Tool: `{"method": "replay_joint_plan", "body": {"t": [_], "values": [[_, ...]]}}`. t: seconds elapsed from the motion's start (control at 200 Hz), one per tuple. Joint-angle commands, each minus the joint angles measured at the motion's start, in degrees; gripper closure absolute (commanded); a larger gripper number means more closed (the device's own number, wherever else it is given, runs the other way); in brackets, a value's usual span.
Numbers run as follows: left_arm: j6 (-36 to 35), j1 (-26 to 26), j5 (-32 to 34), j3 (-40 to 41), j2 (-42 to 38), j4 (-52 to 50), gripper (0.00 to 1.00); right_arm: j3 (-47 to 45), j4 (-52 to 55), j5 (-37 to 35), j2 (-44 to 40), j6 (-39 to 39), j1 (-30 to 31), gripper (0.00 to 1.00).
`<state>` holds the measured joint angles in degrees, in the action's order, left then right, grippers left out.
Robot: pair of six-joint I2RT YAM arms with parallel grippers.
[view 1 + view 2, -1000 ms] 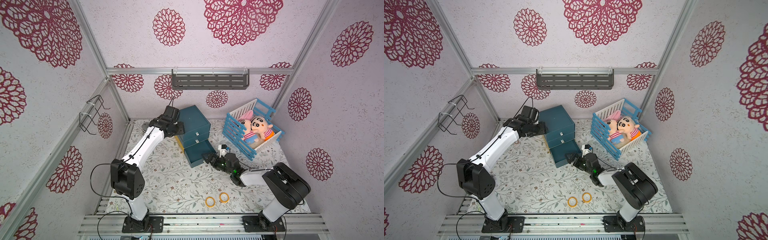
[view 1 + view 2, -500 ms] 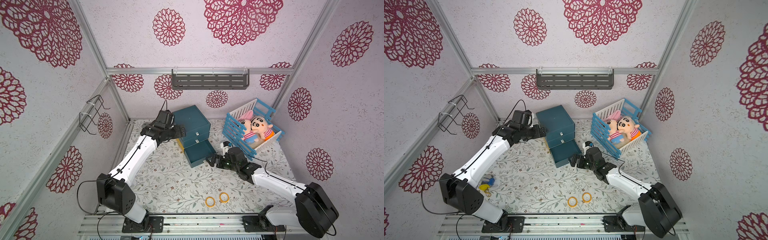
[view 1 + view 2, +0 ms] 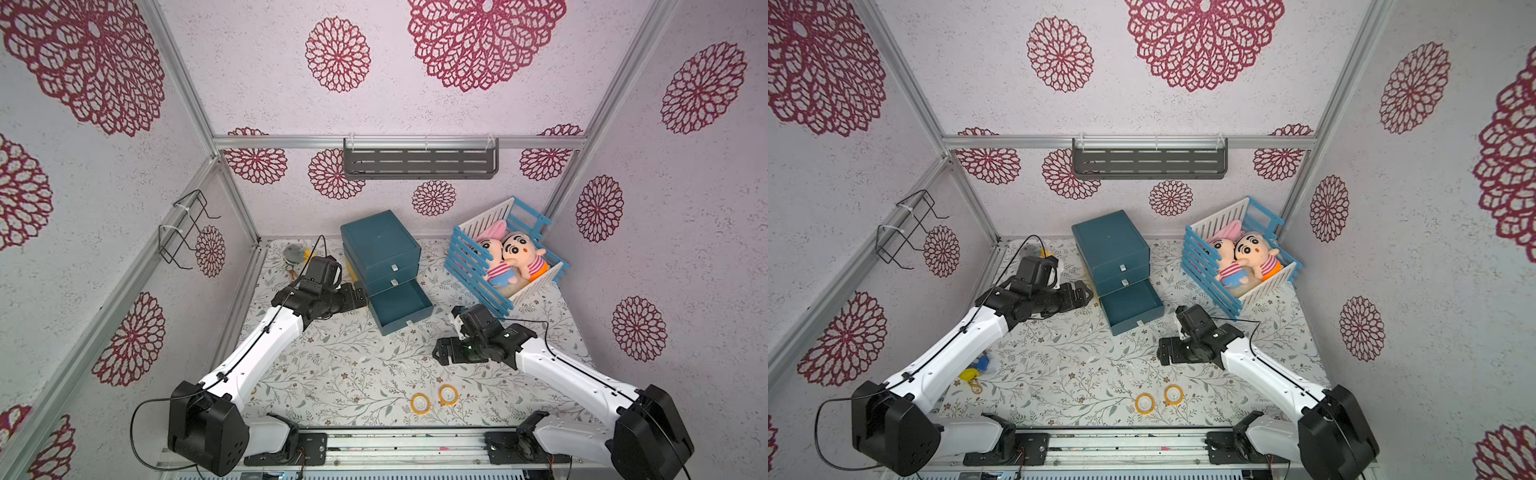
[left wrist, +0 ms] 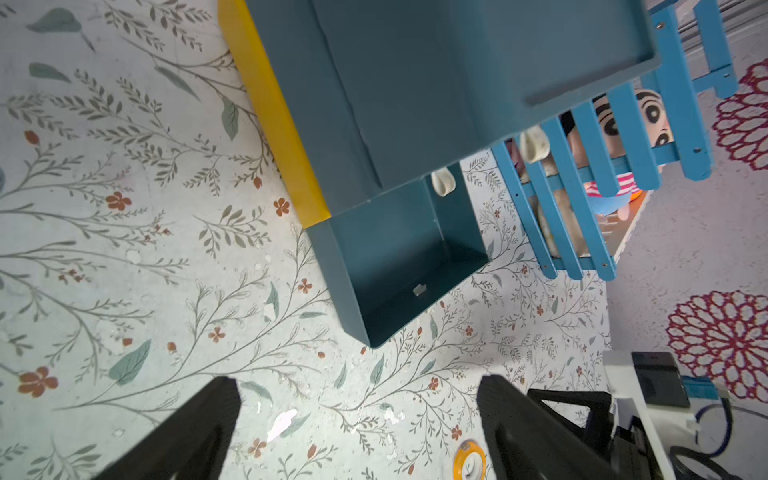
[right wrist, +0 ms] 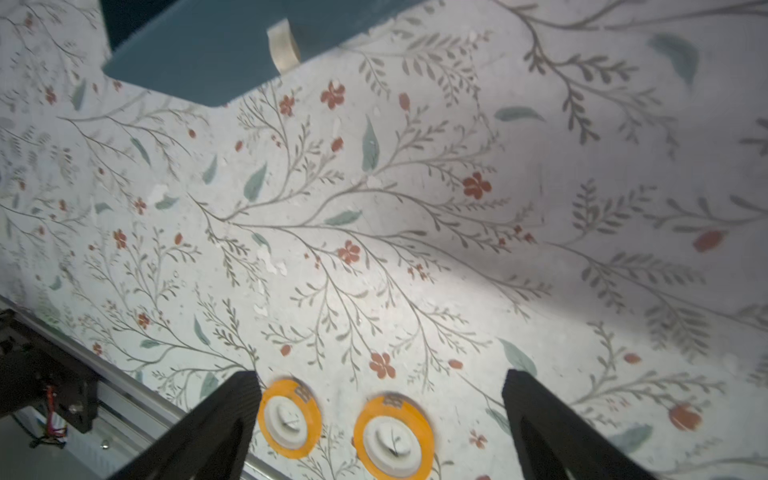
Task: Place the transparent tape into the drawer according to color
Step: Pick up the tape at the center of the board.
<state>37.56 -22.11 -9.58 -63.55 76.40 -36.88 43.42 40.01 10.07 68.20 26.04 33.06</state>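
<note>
- The left gripper (image 3: 360,296) hovers just left of the teal drawer chest (image 3: 380,243), jaws spread wide, empty.
- The chest's bottom drawer (image 3: 401,305) stands pulled out toward the near side.
- A yellow-orange tape roll (image 3: 420,403) and a second tape roll (image 3: 448,394) of the same colour lie flat, side by side, near the front edge of the floral table (image 3: 332,357), well apart from the drawer.
- The right gripper (image 3: 441,353) hangs over the table between drawer and rolls, jaws wide apart, empty.
- At the far right, a blue-and-white crate (image 3: 465,259) holds two plush toys (image 3: 519,253).
</note>
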Motion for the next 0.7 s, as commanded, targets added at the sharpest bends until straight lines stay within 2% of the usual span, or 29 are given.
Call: {"method": "replay_joint_plan", "body": {"t": [0.0, 0.08, 0.26, 0.455, 0.696], "values": [[-0.2, -1.6, 1.8, 1.2, -1.1, -0.7, 0.03, 0.4, 6.5, -2.3, -1.3, -0.4, 1.7, 0.08], [-0.6, -2.8, 3.2, 1.7, -0.5, -1.9, 0.03, -0.2, 8.5, -4.1, -0.7, 1.2, 3.3, 0.18], [-0.8, -4.9, 4.9, 2.8, 0.2, -2.7, 0.03, -4.8, 8.1, -3.6, -2.5, 5.6, 6.0, 0.37], [-1.4, -5.2, 5.1, 3.5, 0.3, -2.8, 0.03, -7.7, 7.0, -4.5, -2.8, 9.2, 10.5, 0.4], [-1.6, -5.2, 5.5, 4.0, 0.3, -3.1, 0.03, -6.9, 6.8, -7.9, 0.5, 10.7, 14.4, 0.45]]}}
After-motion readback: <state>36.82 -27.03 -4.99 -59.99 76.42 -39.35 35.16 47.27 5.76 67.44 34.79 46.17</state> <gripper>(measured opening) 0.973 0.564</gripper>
